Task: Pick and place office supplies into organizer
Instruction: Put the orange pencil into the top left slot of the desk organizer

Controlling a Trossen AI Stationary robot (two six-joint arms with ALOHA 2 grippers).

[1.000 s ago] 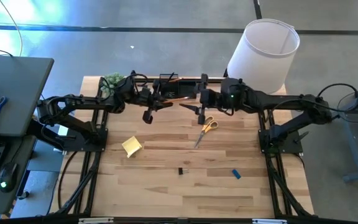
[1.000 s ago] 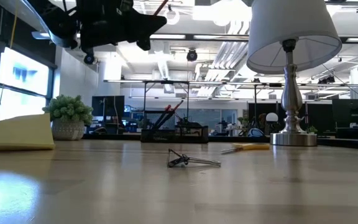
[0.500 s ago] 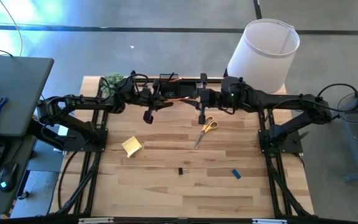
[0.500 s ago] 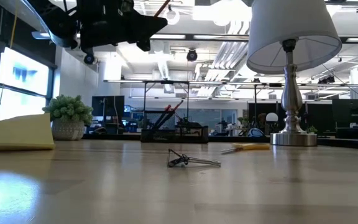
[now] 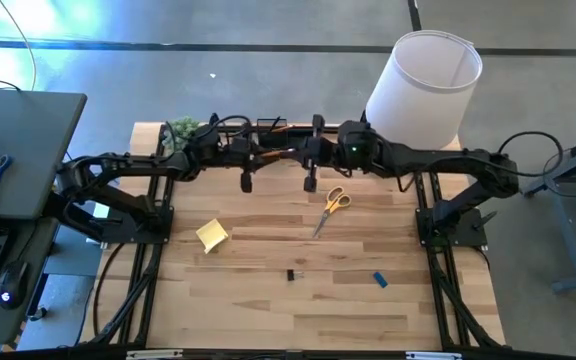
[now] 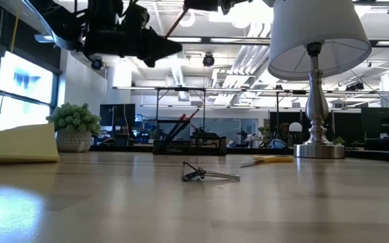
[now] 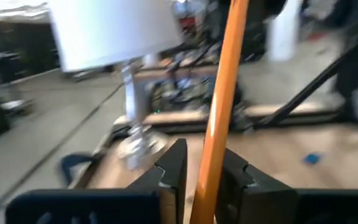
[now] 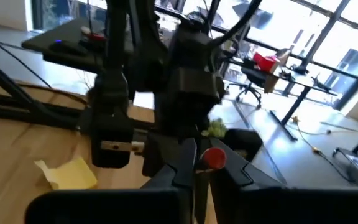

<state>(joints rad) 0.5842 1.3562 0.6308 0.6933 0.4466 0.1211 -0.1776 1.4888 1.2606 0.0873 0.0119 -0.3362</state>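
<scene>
Pencil (image 7: pixel 219 106), slim orange, pinched by left gripper (image 7: pixel 201 171) dark fingers (image 7: pixel 174 163).

I saw an orange pencil (image 7: pixel 219 106) pinched between the left gripper's (image 7: pixel 199 163) black fingers. The right gripper (image 8: pixel 194 163), black too, closed on that pencil's red eraser end (image 8: pixel 214 157). Just beside both grippers sat the black organizer (image 5: pixel 272 130), next to a green plant (image 5: pixel 180 129). Near the right gripper lay yellow-handled scissors (image 5: pixel 332 208), in front of a white lamp shade (image 5: pixel 423 87). Well apart on pale striped wood (image 5: pixel 268 310): a yellow sticky-note pad (image 5: pixel 212 235), a black clip (image 5: pixel 292 274), a blue block (image 5: pixel 379 280).
</scene>
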